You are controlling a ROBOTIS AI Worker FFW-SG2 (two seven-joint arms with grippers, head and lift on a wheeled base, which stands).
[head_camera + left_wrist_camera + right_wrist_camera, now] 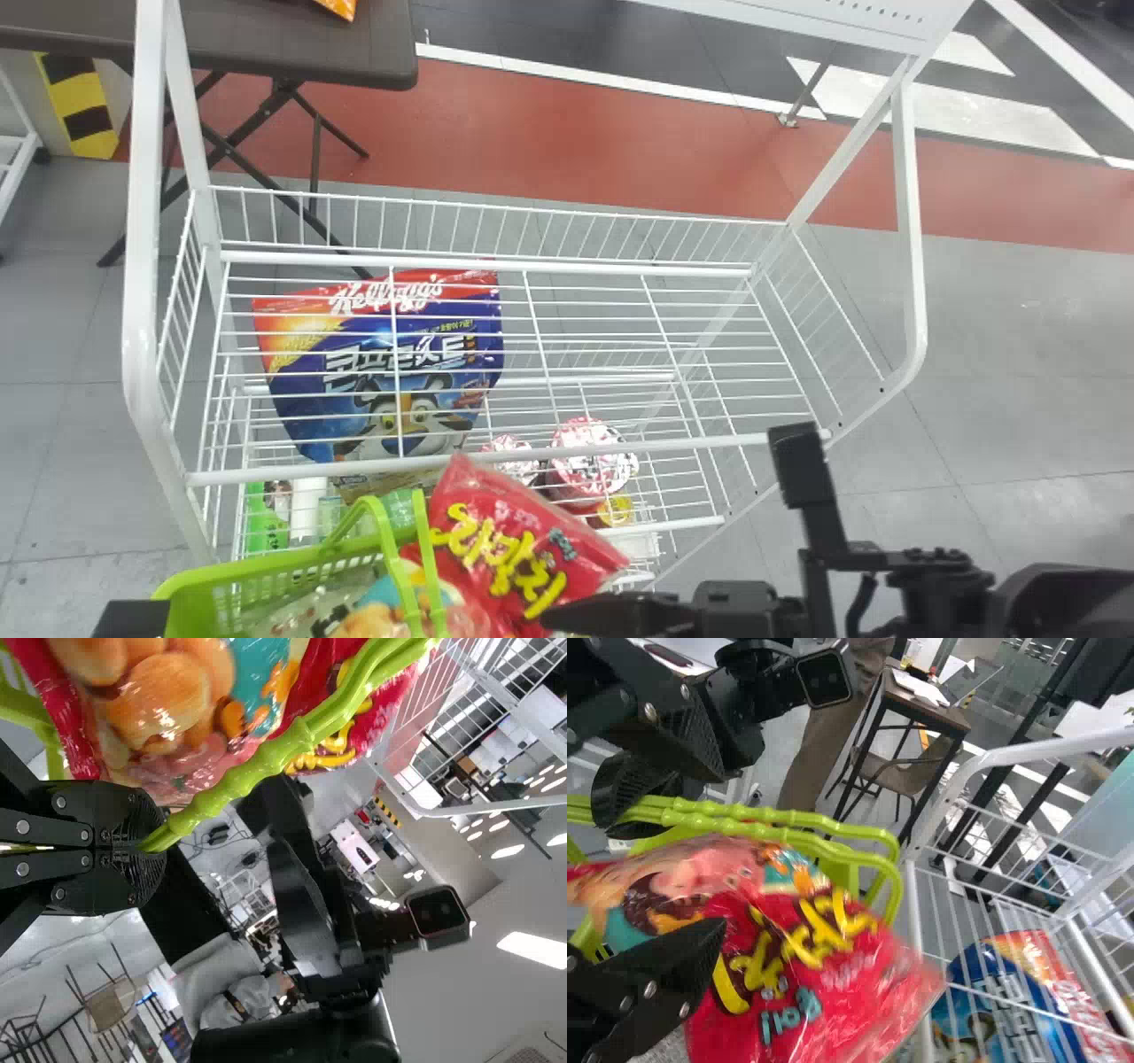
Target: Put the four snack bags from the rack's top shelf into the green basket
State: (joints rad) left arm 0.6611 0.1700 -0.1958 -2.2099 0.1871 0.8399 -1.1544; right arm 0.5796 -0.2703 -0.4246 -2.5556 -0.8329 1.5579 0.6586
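Observation:
In the head view my right gripper [611, 613] is low, beside a red snack bag [523, 540] that leans out over the rim of the green basket [190, 587]. A pastry-printed pack [381, 611] lies in the basket. The black part at the bottom left is my left gripper's arm [133, 620]. The left wrist view has my left gripper [146, 849] closed around the green handle [283, 753]. Seen from the right wrist, my right gripper [704, 850] is open, its fingers apart around part of the red bag [806, 966].
The white wire rack [478, 461] stands just beyond the basket. Under its top shelf are a blue cereal bag [399, 381], cups [589, 461] and a green bottle [266, 523]. A dark table [292, 44] stands behind the rack.

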